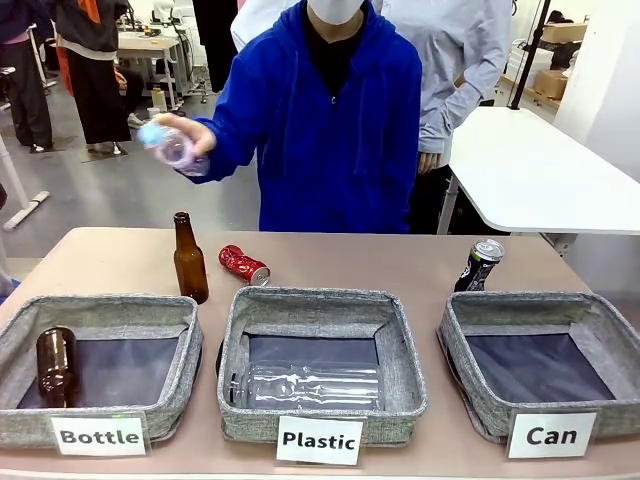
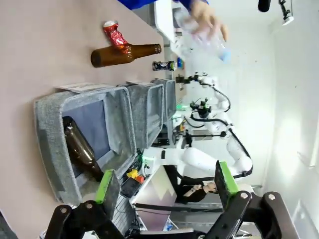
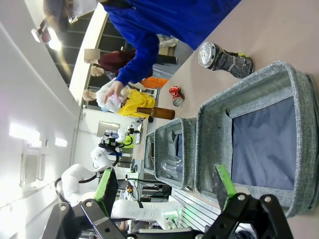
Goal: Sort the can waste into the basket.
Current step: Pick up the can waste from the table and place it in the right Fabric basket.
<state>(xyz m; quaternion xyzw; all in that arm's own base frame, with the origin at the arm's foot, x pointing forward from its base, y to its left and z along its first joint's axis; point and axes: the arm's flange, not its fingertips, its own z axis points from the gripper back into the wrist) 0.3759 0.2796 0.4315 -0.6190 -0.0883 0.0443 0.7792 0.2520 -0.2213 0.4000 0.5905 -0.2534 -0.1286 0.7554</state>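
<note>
A dented red can (image 1: 244, 265) lies on its side on the table behind the middle basket; I also see this red can (image 2: 114, 34) (image 3: 175, 96) from both wrists. A dark can with a silver top (image 1: 479, 265) (image 3: 224, 58) stands tilted just behind the grey basket labelled "Can" (image 1: 600, 315) (image 3: 294, 82), whose dark floor is bare. My left gripper (image 2: 164, 186) hangs open short of the "Bottle" basket. My right gripper (image 3: 167, 186) is open too, held up short of the "Can" basket. Neither holds anything.
The "Bottle" basket (image 1: 100, 312) holds a brown bottle (image 1: 56, 365); another brown bottle (image 1: 189, 260) stands behind it. The "Plastic" basket (image 1: 320, 300) holds a clear bottle (image 1: 305, 385). A person in blue holds a clear plastic bottle (image 1: 172, 148) above the table's far left.
</note>
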